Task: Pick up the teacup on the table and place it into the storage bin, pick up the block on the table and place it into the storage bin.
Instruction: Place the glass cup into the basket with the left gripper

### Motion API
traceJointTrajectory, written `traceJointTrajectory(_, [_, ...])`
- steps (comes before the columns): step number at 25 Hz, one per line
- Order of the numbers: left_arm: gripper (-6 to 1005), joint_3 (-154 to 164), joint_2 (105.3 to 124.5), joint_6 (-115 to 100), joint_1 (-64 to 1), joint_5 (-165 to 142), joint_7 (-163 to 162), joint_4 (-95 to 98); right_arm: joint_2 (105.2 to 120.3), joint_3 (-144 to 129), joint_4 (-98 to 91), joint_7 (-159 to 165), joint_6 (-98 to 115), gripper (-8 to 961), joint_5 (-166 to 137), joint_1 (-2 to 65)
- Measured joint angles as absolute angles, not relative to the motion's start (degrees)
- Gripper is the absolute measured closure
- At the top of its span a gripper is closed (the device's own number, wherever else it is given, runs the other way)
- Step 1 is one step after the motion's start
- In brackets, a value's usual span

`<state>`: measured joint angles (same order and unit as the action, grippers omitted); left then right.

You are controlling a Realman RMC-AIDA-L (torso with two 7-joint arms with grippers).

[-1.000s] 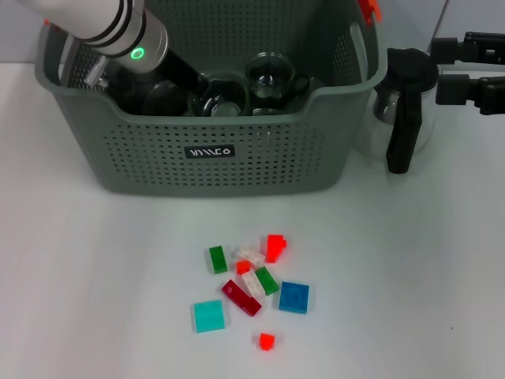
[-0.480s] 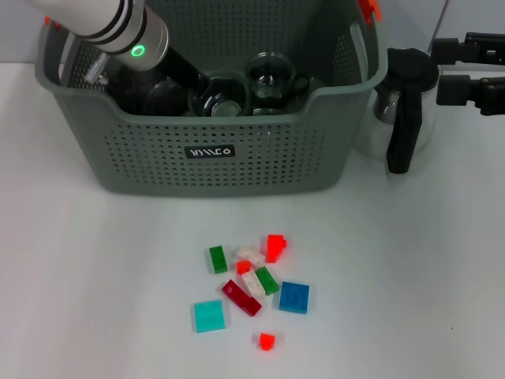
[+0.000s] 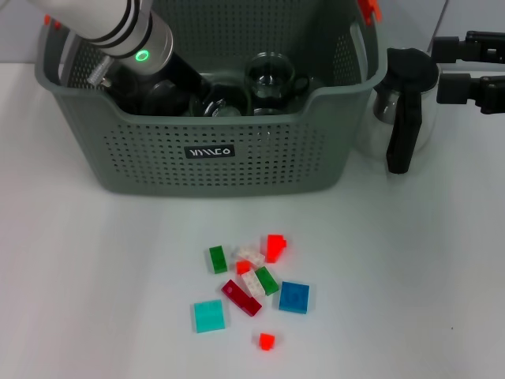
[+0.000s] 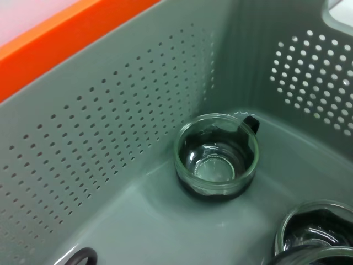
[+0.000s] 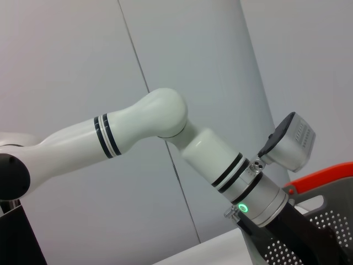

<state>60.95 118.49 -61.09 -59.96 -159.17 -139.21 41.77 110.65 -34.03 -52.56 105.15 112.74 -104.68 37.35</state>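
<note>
The left gripper (image 3: 207, 88) reaches down inside the storage bin (image 3: 237, 158) at the table's far edge; whether its jaws are open cannot be told. A glass teacup (image 4: 216, 155) stands on the bin's floor beside a wall. The blocks (image 3: 252, 284) lie scattered on the table near its front edge. The right gripper (image 3: 442, 71) is parked by the glass teapot (image 3: 398, 106), jaws apart.

The left arm (image 3: 118, 31) reaches down at a slant into the storage bin (image 3: 221, 150) from its left rear corner, a green ring light glowing on its wrist; its fingers are hidden inside. The right gripper (image 3: 473, 67) hangs level to the right of the bin, its black fingers pointing toward it.
</note>
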Motion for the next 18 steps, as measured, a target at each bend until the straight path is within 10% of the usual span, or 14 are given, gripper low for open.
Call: traceJointTrajectory(18, [656, 61.34, 118.59, -62.74, -59.81, -159.26, -139.37, 43.81, 110.57, -33.92, -52.64, 104.94, 112.67, 55, -104.54, 37.14])
